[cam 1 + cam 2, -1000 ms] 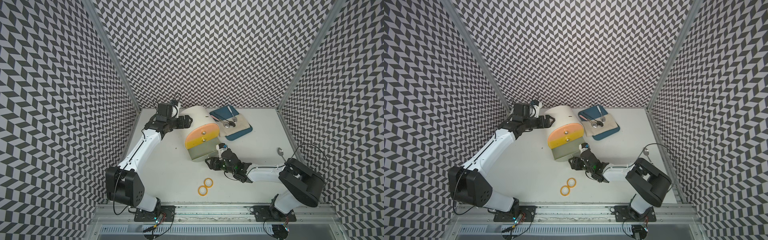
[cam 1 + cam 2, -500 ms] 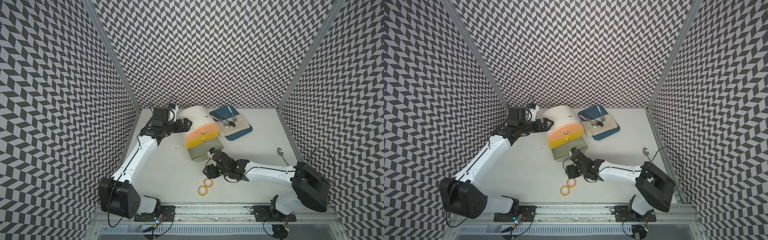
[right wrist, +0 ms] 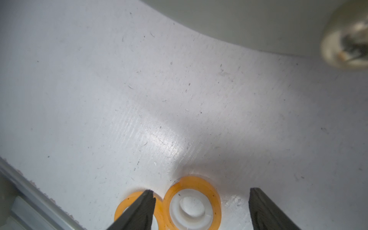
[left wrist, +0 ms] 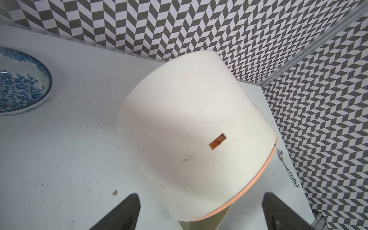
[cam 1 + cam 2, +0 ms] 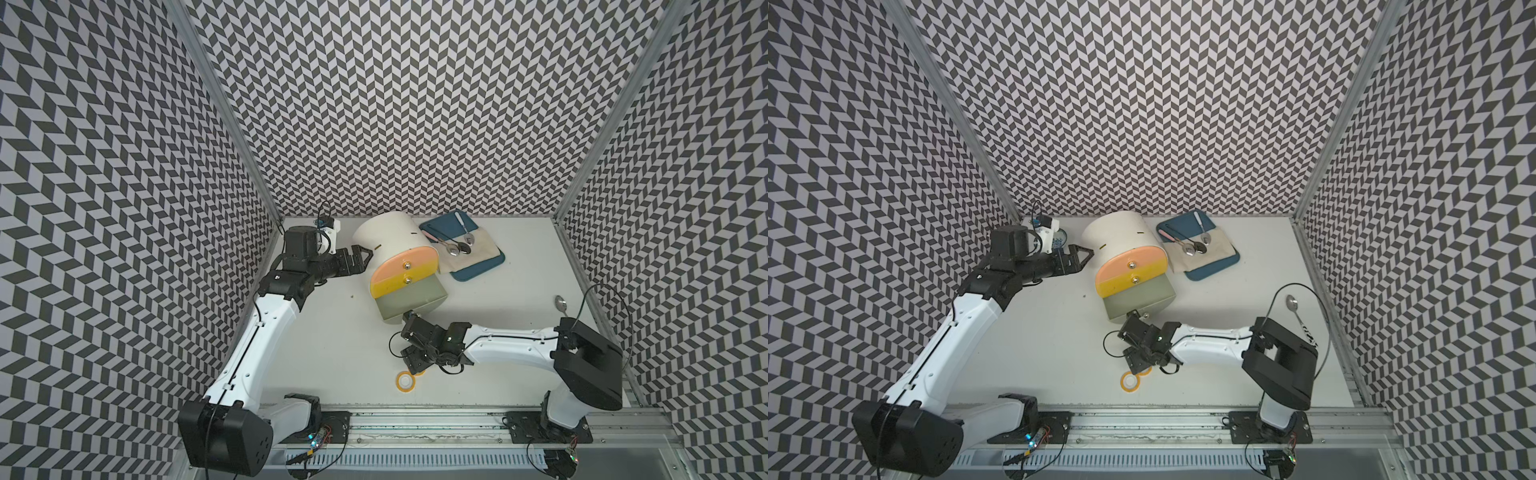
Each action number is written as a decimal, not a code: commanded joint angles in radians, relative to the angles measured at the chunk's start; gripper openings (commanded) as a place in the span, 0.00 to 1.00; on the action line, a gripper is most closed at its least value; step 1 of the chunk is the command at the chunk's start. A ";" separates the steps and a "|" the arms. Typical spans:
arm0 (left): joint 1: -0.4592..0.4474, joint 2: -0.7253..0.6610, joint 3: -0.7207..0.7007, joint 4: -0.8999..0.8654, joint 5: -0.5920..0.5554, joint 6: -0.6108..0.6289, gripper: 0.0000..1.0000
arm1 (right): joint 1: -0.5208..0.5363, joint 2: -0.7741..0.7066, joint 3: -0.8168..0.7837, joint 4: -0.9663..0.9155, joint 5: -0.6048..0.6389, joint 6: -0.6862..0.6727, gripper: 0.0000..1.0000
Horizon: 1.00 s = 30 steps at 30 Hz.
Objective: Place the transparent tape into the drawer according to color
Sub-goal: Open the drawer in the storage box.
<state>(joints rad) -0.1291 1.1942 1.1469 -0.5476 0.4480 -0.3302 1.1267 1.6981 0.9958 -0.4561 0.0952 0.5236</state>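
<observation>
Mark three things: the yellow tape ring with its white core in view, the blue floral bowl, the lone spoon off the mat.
yellow tape ring [image 3: 192,206]: right wrist view, on its white core.
blue floral bowl [image 4: 19,87]: left wrist view, on its painted inside.
lone spoon [image 5: 560,301]: in a top view, on its bowl.

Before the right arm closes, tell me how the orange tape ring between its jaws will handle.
The tape ring lies flat on the table, so it probably won't roll or tip. Its white core looks stiff, likely light. It seems to touch the second ring, which may get nudged along.
</observation>
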 commanded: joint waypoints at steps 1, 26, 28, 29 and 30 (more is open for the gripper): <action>0.019 -0.021 -0.014 -0.014 0.031 0.021 1.00 | 0.016 0.024 0.025 -0.027 0.022 -0.007 0.78; 0.031 -0.012 -0.018 -0.010 0.041 0.034 1.00 | 0.027 0.044 0.016 -0.165 0.005 -0.003 0.79; 0.031 -0.011 -0.017 -0.008 0.043 0.034 1.00 | 0.027 0.032 0.017 -0.166 -0.017 -0.012 0.79; 0.031 -0.010 -0.016 -0.008 0.043 0.034 1.00 | 0.025 0.032 0.022 -0.170 -0.025 -0.015 0.79; 0.032 -0.008 -0.014 -0.008 0.044 0.035 1.00 | 0.025 0.036 0.028 -0.178 -0.031 -0.019 0.79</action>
<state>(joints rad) -0.1040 1.1915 1.1221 -0.5549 0.4706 -0.3077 1.1507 1.7538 1.0313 -0.5930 0.0986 0.5144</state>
